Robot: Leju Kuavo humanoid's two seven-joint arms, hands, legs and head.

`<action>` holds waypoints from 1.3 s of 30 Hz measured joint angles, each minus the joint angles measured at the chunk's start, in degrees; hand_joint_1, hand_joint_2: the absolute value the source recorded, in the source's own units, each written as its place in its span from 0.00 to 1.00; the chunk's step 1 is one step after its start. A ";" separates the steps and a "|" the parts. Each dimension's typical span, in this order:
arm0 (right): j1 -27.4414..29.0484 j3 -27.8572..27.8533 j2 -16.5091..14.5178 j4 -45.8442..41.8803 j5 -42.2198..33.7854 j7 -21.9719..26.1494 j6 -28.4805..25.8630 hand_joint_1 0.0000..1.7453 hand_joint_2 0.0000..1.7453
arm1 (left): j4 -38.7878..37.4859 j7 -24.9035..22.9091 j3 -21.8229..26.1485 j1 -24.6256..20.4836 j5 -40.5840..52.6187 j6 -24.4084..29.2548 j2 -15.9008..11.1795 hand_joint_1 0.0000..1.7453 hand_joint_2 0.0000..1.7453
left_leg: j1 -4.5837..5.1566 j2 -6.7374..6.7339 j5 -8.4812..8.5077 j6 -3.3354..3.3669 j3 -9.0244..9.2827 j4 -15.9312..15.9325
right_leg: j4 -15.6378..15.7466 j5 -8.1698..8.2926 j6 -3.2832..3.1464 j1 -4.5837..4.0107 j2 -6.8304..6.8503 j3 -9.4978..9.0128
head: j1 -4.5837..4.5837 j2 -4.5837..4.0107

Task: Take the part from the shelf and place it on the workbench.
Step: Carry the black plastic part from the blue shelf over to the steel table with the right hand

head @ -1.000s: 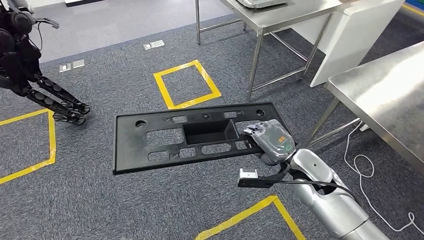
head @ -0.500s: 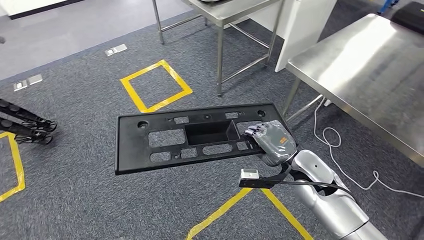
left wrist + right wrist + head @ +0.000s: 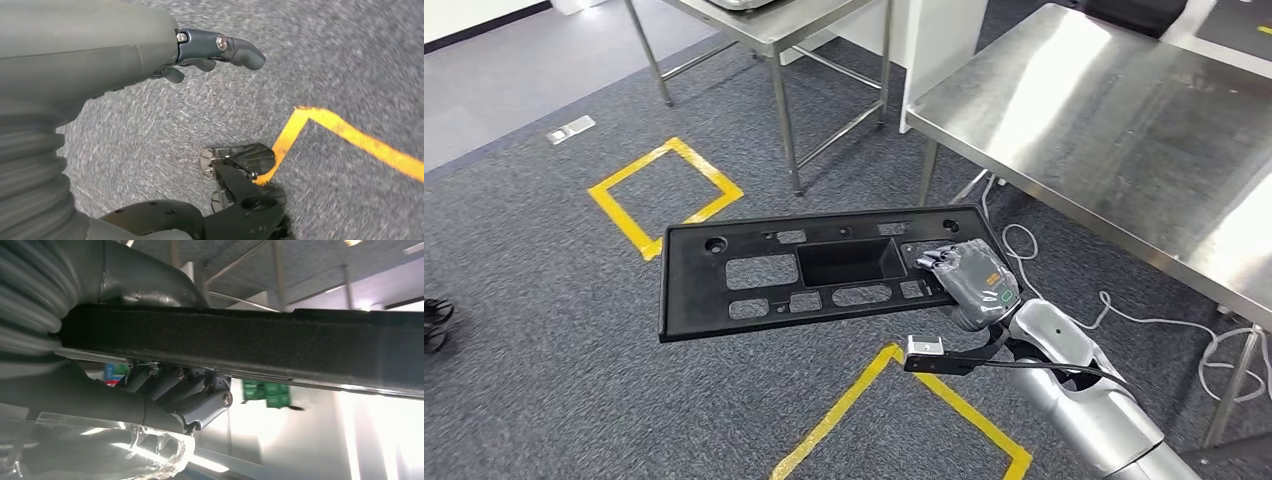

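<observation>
A long flat black plastic part with cut-outs and a central recess hangs level above the carpet, and my right hand grips its right end. In the right wrist view the part's edge runs as a dark band across the picture, with my fingers curled against one face. The steel workbench stands to the right and ahead of the part. My left hand hangs over the carpet, its fingers loosely apart and holding nothing.
A second steel table on thin legs stands ahead, beside a white cabinet. Yellow tape squares mark the grey carpet. A white cable lies on the floor under the workbench. A floor socket sits far left.
The whole view has swung to the right: the workbench is now larger and nearer, and the dark robot at the left has slid almost out of the picture. The part stays in my right hand.
</observation>
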State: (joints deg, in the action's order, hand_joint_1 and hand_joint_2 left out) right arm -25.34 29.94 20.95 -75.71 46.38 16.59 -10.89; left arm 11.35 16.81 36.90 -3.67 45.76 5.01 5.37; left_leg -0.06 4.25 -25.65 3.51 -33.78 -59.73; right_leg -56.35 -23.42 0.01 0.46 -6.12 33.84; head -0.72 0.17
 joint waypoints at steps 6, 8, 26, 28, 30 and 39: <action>0.02 -0.22 0.14 -0.24 0.10 0.25 0.10 0.95 1.00 | 0.01 0.16 0.01 -0.32 0.03 0.10 0.00 0.00 1.00 | -0.05 -2.61 2.08 0.90 2.19 5.11 | -2.36 -0.98 0.99 -0.38 1.36 2.33 | 0.07 0.00; -0.22 -0.35 0.21 -0.26 0.07 0.20 0.11 0.95 1.00 | 0.01 0.17 0.01 -0.31 0.03 0.08 0.11 0.00 1.00 | -0.12 -4.17 2.48 0.85 2.26 5.76 | -9.70 -4.27 0.71 -0.24 4.57 5.86 | 0.42 0.00; 0.76 -0.41 0.17 -0.60 0.15 0.22 0.11 0.95 1.00 | 0.00 -0.18 0.02 -0.24 0.40 -0.05 0.40 0.00 1.00 | -1.15 -4.48 -7.85 -3.36 -6.12 -14.60 | 1.05 0.46 0.14 1.05 3.36 -0.50 | 0.20 0.00; 0.88 -0.43 0.18 -0.63 0.15 0.22 0.11 0.95 1.00 | 0.00 -0.20 0.02 -0.25 0.42 -0.09 0.39 0.00 1.00 | -1.10 -3.45 -4.04 -2.53 -3.32 -8.70 | 1.05 0.59 0.06 0.81 1.72 -0.54 | 0.19 0.00; 0.86 -0.46 0.17 -0.70 0.15 0.22 0.11 0.95 1.00 | -0.01 -0.20 0.01 -0.24 0.46 -0.15 0.32 0.00 1.00 | -1.08 -0.78 -0.72 -1.52 0.48 -0.99 | 1.01 0.76 0.23 0.64 0.32 -0.47 | 0.25 0.00; 1.00 -0.88 0.70 -0.95 0.12 0.25 0.07 0.95 1.00 | 0.00 -0.31 0.01 -0.50 0.50 -0.22 0.52 0.00 1.00 | -0.79 -4.69 1.39 -0.26 2.08 4.48 | -12.24 -4.72 1.02 0.47 5.23 7.50 | 0.46 0.00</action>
State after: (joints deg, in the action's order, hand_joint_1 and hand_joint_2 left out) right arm -24.33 29.06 21.65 -76.65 46.50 16.84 -10.82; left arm 11.34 16.50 36.91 -4.17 46.25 4.79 5.88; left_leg -0.85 -0.44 -24.26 3.25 -31.70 -55.25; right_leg -68.60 -28.15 1.04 0.93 -0.89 41.34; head -0.25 0.17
